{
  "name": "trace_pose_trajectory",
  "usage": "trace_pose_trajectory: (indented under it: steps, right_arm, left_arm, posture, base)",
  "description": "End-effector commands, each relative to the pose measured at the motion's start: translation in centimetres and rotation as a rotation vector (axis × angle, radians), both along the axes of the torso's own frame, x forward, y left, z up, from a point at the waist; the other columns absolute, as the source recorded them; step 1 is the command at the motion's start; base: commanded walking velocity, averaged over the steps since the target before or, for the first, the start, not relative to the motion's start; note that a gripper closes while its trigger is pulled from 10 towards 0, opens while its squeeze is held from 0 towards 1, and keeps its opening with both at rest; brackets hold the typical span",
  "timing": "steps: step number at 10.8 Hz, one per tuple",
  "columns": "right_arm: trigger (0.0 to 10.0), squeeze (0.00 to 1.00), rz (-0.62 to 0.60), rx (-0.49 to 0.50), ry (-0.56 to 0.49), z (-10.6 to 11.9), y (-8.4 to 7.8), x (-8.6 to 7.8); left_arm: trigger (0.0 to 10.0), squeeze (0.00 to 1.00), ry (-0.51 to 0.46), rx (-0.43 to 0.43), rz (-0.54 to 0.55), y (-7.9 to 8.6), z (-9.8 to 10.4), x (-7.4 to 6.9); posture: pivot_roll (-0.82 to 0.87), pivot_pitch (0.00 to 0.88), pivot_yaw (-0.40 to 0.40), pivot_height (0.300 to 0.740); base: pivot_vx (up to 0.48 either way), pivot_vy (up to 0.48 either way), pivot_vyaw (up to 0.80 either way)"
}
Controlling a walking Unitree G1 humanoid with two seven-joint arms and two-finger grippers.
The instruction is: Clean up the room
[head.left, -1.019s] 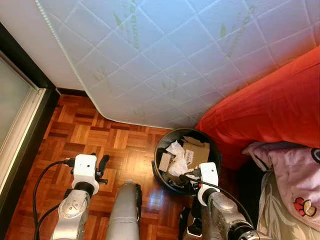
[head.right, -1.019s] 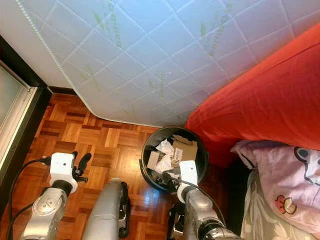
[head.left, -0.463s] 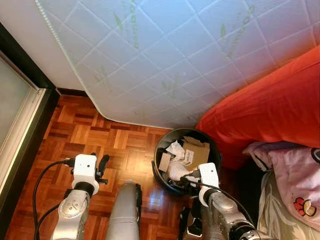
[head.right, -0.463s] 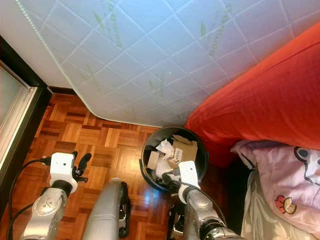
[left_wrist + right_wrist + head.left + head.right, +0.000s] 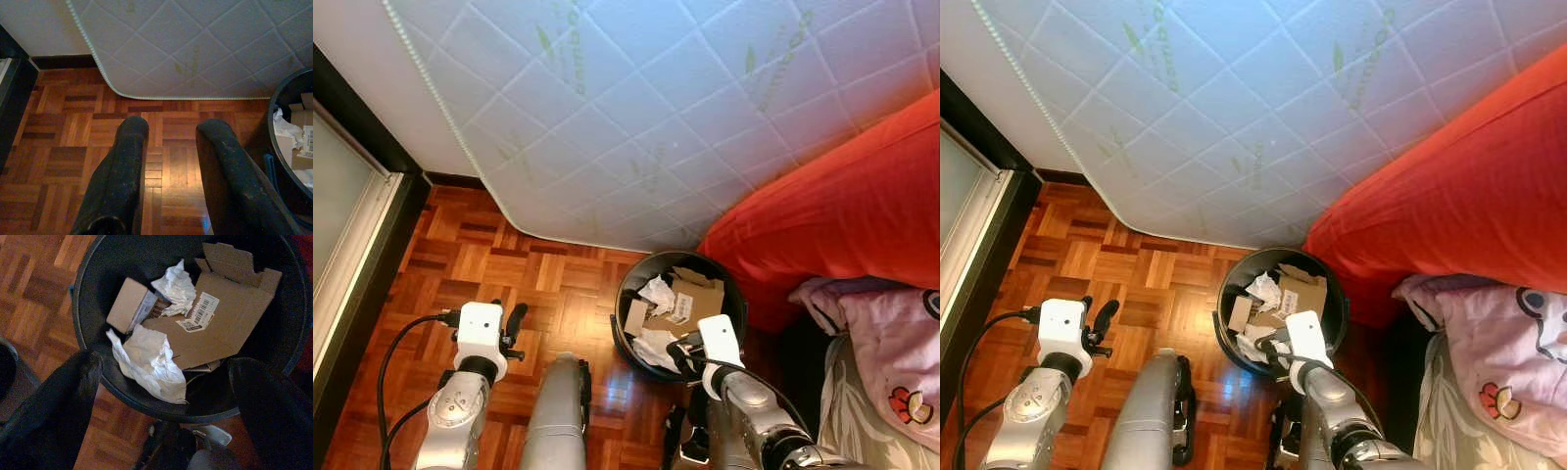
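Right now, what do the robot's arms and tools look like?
Both arms are silver metal with rounded joints. Each wrist carries a white boxy camera block with black cable looping off it. The left tool and right tool each have two long, thick black fingers.

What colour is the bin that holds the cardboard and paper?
The bin is black; the right wrist view shows it best.
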State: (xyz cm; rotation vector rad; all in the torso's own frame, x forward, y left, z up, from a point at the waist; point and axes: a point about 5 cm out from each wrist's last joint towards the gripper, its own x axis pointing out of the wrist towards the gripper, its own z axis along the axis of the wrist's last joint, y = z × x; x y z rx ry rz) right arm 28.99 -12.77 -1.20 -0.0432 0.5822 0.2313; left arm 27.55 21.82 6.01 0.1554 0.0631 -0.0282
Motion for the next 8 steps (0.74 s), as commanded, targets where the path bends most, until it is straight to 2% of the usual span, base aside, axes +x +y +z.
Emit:
trace_pose_trajectory:
  steps: [1,2,5,8]
  right_arm:
    - [10.0,0.0,-0.04,0.033,0.037,-0.9,-0.5,-1.0]
    - [10.0,0.0,-0.152,0.115,0.002,-0.6,-1.6,-0.7]
    - [10.0,0.0,-0.414,0.262,-0.064,0.1,-5.0,-0.4]
    - [10.0,0.0,-0.48,0.276,-0.079,0.0,-6.3,-0.8]
  left_arm:
    - [10.0,0.0,0.061,0.001,0.008,0.1,-1.3,-0.7]
    - [10.0,0.0,0.064,0.002,0.016,0.3,-1.4,-0.6]
    - [10.0,0.0,0.073,0.011,0.027,0.8,-1.4,0.3]
    - [10.0,0.0,0.13,0.012,0.064,1.5,-2.7,0.0]
  posture:
    - [0.33,0.364,-0.048,0.627]
    - [0.32,0.345,-0.046,0.637]
    - [0.31,0.28,-0.037,0.697]
    - [0.29,0.217,-0.033,0.74]
  base:
    - [0.0,0.0,0.0]
    - [0.0,0.0,0.0]
    - [0.0,0.0,0.0]
    - [0.0,0.0,0.0]
